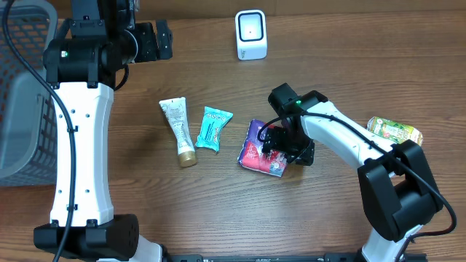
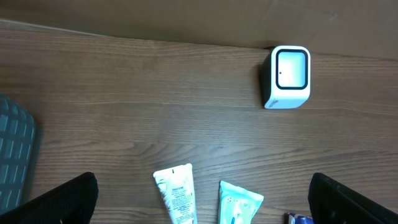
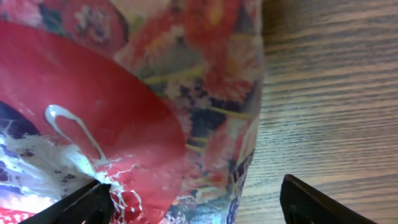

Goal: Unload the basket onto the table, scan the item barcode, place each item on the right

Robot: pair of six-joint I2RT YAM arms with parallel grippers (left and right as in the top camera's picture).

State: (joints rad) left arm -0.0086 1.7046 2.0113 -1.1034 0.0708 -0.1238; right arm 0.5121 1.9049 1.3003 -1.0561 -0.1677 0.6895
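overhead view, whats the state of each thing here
scanner, upright, nothing held to it
tube, lying flat, cap on
packet, lying flat
pouch, lying flat, right hand over it
green item, lying down, untouched
left hand, open, empty
right hand, open, straddling pouch edge

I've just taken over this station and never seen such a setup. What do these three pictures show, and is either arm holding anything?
Two robots, a left arm and a right arm, share a wooden table. The overhead picture looks straight down; the other two come from a camera on each wrist. On the table lie a white scanner, a cream tube, a teal packet, a purple-red pouch and a green packet; a basket stands at the left. The left gripper is open and empty. The right gripper is open, close over the pouch's edge, not gripping it.
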